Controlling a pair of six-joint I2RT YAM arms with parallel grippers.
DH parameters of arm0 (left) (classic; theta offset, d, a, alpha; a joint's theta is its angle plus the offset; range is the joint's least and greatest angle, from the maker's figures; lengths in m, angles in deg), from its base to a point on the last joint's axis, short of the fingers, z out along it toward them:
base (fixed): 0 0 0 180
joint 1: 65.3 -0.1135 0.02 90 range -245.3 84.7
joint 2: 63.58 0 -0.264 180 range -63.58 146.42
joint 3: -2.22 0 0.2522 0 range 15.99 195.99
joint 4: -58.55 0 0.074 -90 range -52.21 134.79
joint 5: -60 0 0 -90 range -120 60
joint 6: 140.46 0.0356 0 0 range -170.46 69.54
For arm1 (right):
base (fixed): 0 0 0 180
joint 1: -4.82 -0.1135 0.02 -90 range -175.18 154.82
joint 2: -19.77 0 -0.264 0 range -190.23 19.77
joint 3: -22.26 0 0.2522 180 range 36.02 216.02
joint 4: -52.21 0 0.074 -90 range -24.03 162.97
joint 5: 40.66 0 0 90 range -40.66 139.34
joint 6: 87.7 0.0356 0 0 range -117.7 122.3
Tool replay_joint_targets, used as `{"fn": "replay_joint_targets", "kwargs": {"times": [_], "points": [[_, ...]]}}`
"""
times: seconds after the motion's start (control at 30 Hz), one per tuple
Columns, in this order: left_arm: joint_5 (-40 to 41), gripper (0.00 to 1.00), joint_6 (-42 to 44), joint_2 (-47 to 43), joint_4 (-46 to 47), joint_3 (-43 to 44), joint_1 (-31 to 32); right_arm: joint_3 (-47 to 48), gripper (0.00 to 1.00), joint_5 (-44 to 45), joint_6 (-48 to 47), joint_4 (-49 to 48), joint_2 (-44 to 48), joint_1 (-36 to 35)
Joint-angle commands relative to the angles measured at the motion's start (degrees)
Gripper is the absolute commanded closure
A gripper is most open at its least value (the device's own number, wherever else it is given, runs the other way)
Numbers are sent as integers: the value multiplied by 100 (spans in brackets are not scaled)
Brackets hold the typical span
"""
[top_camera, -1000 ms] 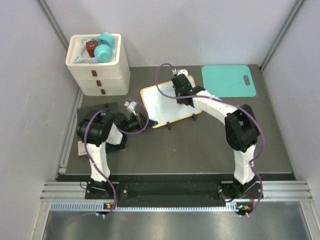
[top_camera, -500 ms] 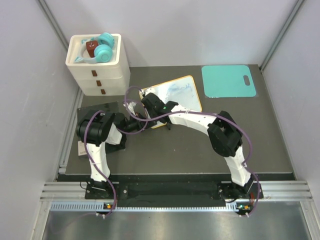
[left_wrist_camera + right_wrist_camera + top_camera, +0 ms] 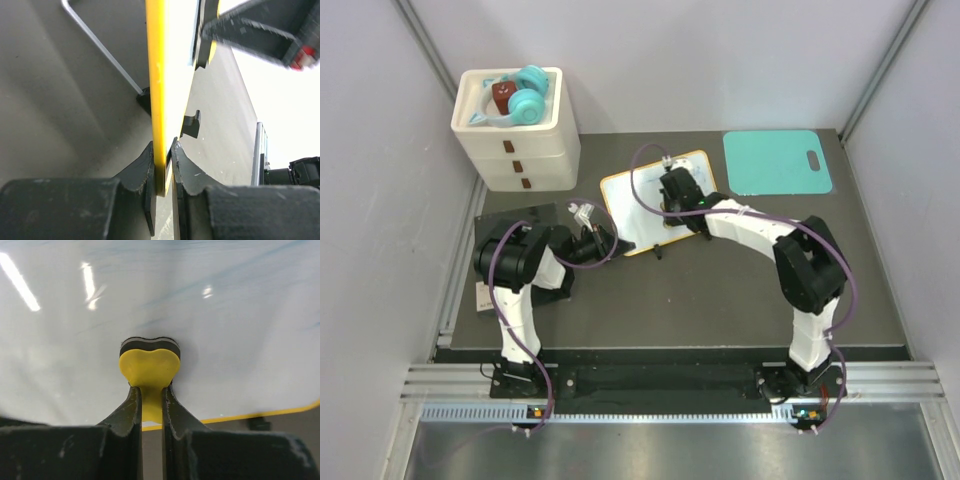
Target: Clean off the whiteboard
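The whiteboard, white with an orange-yellow frame, lies tilted at the middle of the dark table. My left gripper is shut on its near-left edge; the left wrist view shows the yellow frame edge-on, pinched between the jaws of the left gripper. My right gripper sits over the board's middle, shut on a yellow heart-shaped eraser whose dark felt presses against the white surface. In the right wrist view, faint bluish smears cross the board above the right gripper.
A white drawer unit topped with teal objects stands at the back left. A teal mat with a handle hole lies at the back right. A black square pad sits under the left arm.
The right arm swept the eraser from the board's middle to its left end, then back to the middle. The left gripper kept its grip and place.
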Motion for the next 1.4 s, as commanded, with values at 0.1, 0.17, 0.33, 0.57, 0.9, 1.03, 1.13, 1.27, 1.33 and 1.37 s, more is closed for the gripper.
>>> {"fn": "replay_joint_targets", "kwargs": {"times": [0.1, 0.17, 0.33, 0.57, 0.9, 1.03, 1.13, 1.27, 1.33, 1.37], "points": [[-84, 100, 276, -36, 597, -18, 43, -699, 100, 986, -93, -557, -156, 574], [-76, 100, 267, -53, 597, -27, 43, -524, 100, 923, -154, -531, -243, 277], [-84, 100, 276, -45, 615, -27, 52, 301, 100, 880, -278, -294, -656, -445], [-84, 100, 276, -54, 623, -53, 43, 1199, 100, 844, -234, -30, -1123, -657], [-93, 100, 267, -36, 624, -35, 43, 928, 100, 695, -155, -92, -824, 581], [-93, 100, 267, -27, 624, -27, 52, 663, 100, 590, -224, -372, -631, 1004], [-102, 100, 267, -36, 624, -27, 52, 900, 100, 677, -365, -277, -639, 1153], [-102, 100, 276, -36, 615, -26, 52, 1348, 100, 792, -550, -189, -736, 1197], [-102, 100, 276, -36, 615, -35, 52, 1664, 100, 818, -646, -118, -789, 1250], [-102, 100, 276, -36, 615, -35, 52, 1761, 100, 774, -682, -83, -832, 1285]]}}
